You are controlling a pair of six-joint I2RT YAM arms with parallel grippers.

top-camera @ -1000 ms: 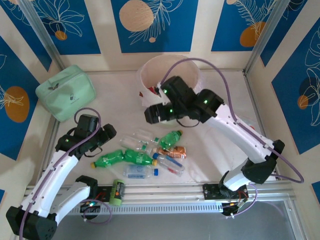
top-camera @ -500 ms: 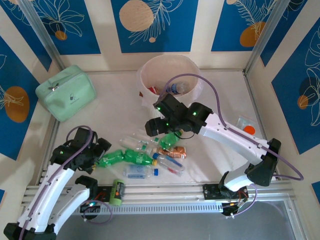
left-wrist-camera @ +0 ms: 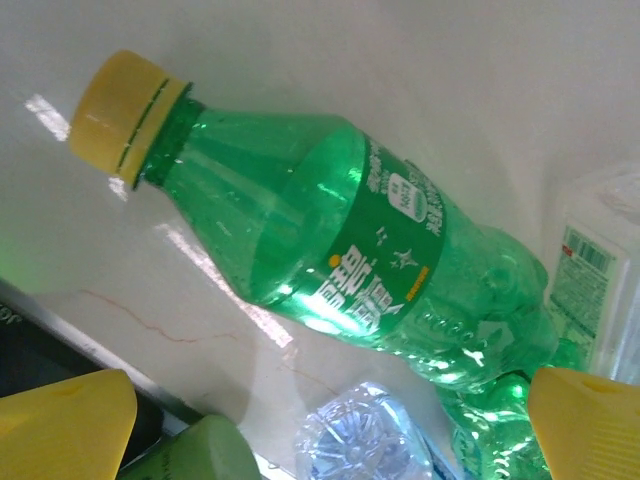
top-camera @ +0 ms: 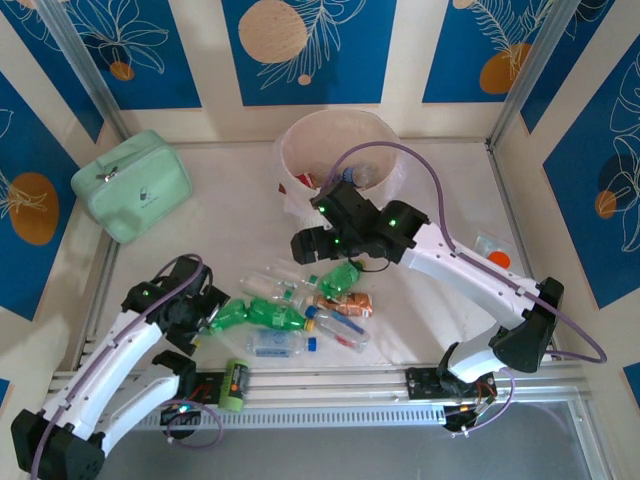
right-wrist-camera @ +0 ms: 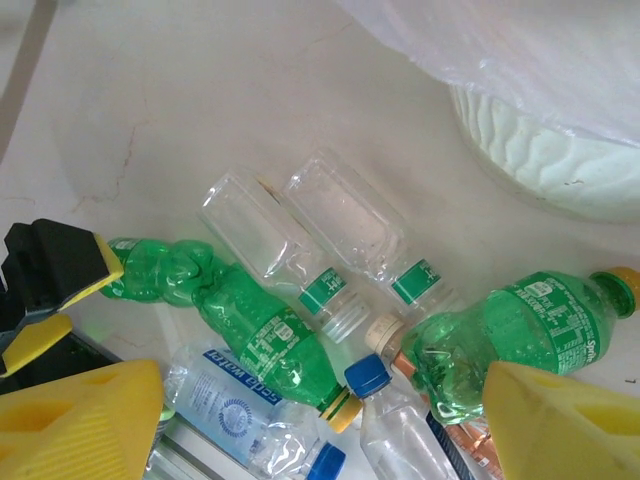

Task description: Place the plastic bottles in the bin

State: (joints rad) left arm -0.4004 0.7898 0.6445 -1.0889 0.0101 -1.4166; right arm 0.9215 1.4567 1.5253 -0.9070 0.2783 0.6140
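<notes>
Several plastic bottles point(top-camera: 300, 305) lie in a heap on the white table in front of the arms. My left gripper point(top-camera: 203, 313) hangs open over the heap's left end. Ahead of its yellow fingertips point(left-wrist-camera: 65, 425) lies a green bottle point(left-wrist-camera: 330, 250) with a yellow cap. My right gripper point(top-camera: 312, 245) hovers open above the heap's far side. Between its fingers point(right-wrist-camera: 565, 420) I see two clear bottles point(right-wrist-camera: 300, 235), green ones point(right-wrist-camera: 255, 330) and a blue-capped one point(right-wrist-camera: 400, 420). The bin point(top-camera: 300, 140) stands behind it with bottles point(top-camera: 352, 177) inside.
A mint-green zip case point(top-camera: 132, 185) sits at the far left. A small green and orange cylinder point(top-camera: 233, 385) lies by the front rail, near my left gripper. The bin's pale wall point(right-wrist-camera: 540, 150) is close behind the right gripper. Blue patterned walls enclose the table.
My right gripper has dropped a little in front of the bin, still well above the bottle heap. My left gripper has moved nearer, onto the left green bottle, and opened wider.
</notes>
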